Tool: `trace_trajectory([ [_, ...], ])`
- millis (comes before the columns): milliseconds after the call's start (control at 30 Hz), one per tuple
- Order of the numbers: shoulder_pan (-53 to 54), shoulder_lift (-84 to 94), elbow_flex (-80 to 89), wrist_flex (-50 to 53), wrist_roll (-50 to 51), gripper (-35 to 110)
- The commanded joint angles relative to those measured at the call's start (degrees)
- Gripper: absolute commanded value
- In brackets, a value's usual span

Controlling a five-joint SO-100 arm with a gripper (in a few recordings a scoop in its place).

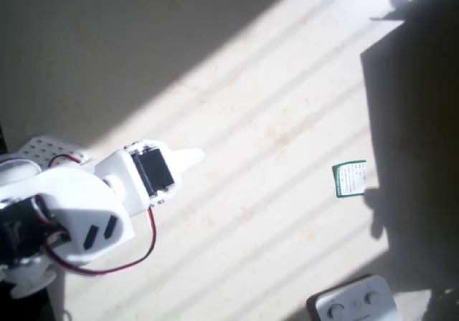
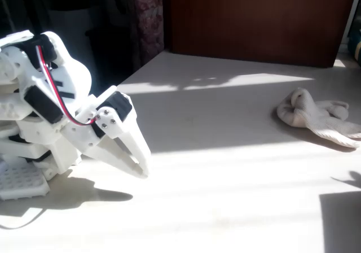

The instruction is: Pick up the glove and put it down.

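The glove (image 2: 316, 114), cream-beige and crumpled, lies on the pale table at the far right in the fixed view, partly in shade. My white gripper (image 2: 141, 168) hangs low over the table at the left, far from the glove, its fingers together with nothing between them. Seen from overhead, the gripper (image 1: 192, 157) points right from the arm at the left edge.
A small green-edged white card (image 1: 350, 178) lies right of centre in the overhead view. A grey device with round buttons (image 1: 355, 303) sits at the bottom edge. A dark panel (image 2: 254, 21) stands behind the table. Sunlit tabletop (image 2: 225, 196) stretches between gripper and glove.
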Motion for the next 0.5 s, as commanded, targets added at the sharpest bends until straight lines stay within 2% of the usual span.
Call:
trace_trajectory([
  [0,0.62,0.18,-5.8,-1.76,0.35,0],
  [200,0.18,-6.59,-14.85,-2.11,0.35,0],
  [467,0.0,-34.37,-41.84,-2.11,0.35,0],
])
